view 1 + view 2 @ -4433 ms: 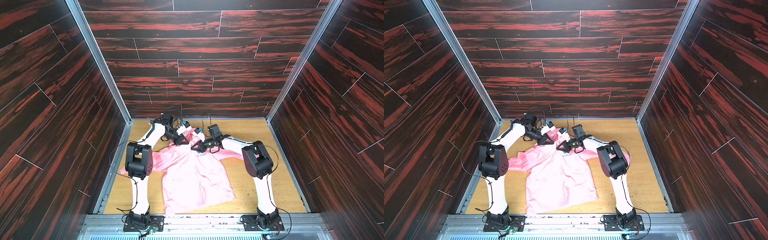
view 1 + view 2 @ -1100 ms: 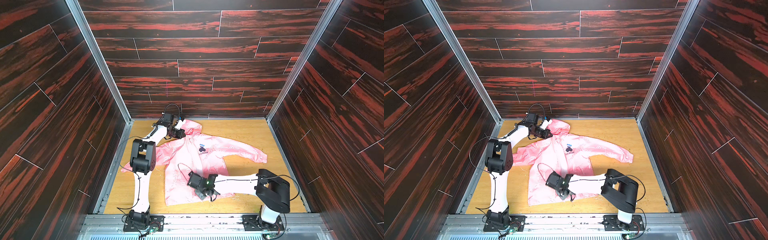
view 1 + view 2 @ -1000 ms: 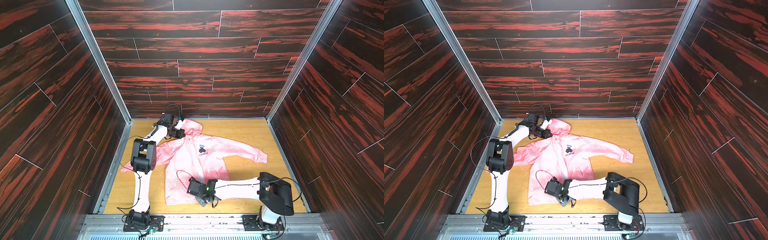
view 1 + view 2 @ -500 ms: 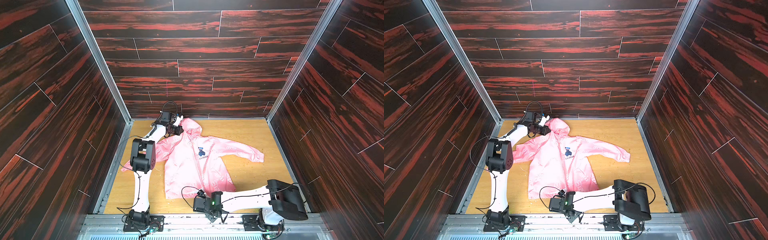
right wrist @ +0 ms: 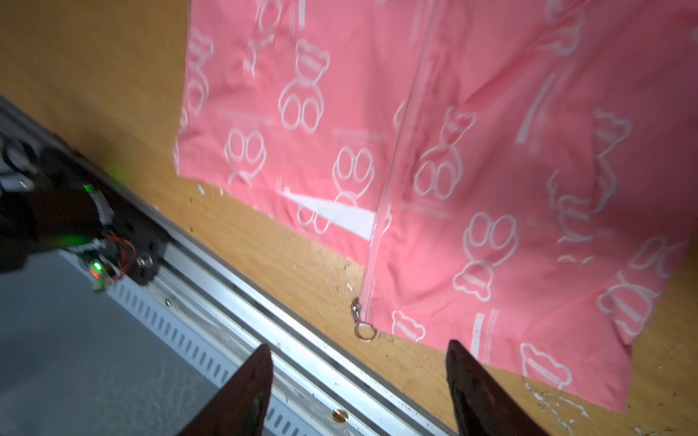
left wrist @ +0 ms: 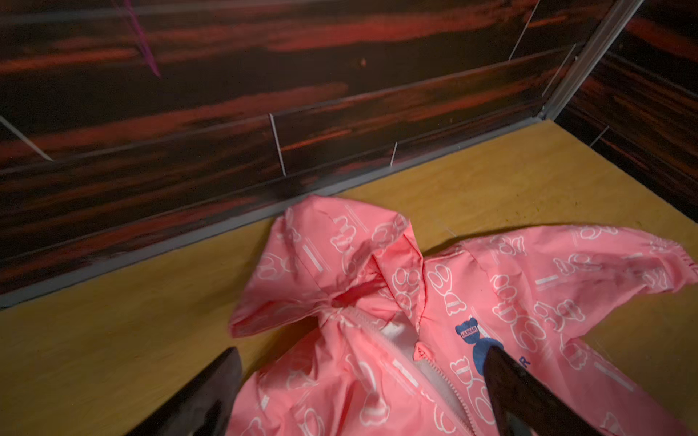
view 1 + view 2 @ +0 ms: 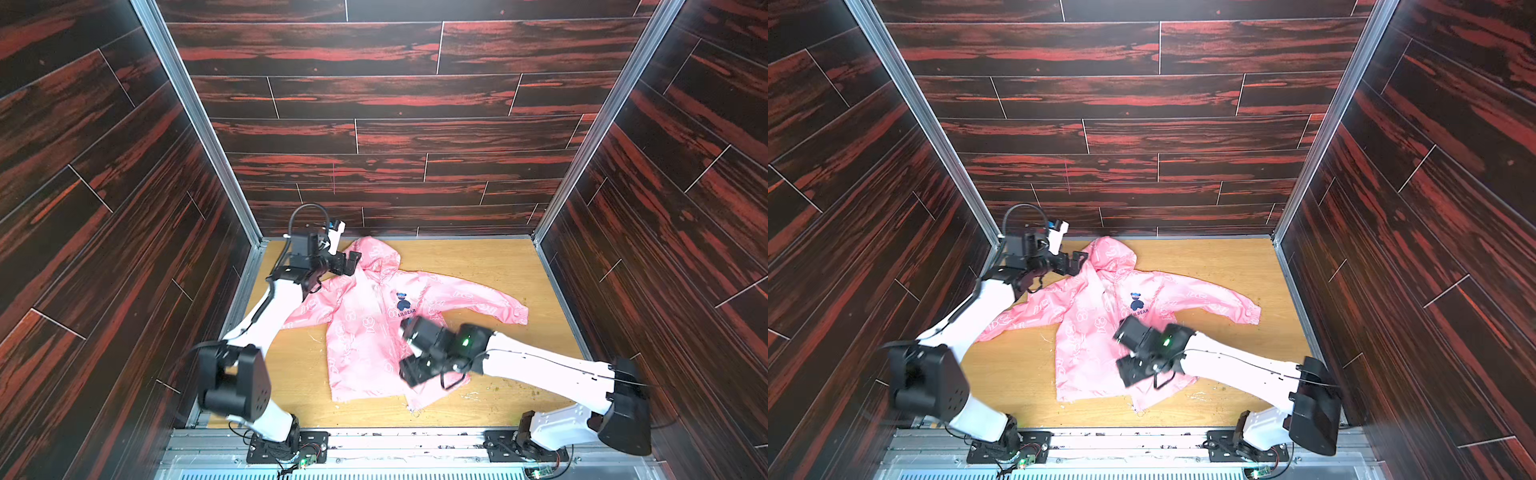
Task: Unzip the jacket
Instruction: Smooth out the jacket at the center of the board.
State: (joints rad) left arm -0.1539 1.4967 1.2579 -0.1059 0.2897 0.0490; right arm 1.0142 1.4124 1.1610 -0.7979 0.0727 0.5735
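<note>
Dark plank walls (image 7: 395, 95), pale wooden floor (image 7: 478, 266).
Three walls of dark boards streaked with red close around a yellowish wood floor; grey metal posts (image 7: 202, 124) stand in the two back corners, and a metal rail (image 7: 395, 446) runs along the near edge. The floor is brightly lit.

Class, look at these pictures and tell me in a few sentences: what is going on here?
Two robot arms have unzipped a pink jacket lying flat on the wooden table. The zipper slider sits at the bottom hem, so the job looks done. The left gripper hovers open beside the hood; the right gripper hangs open above the lower front. Neither holds anything.
</note>
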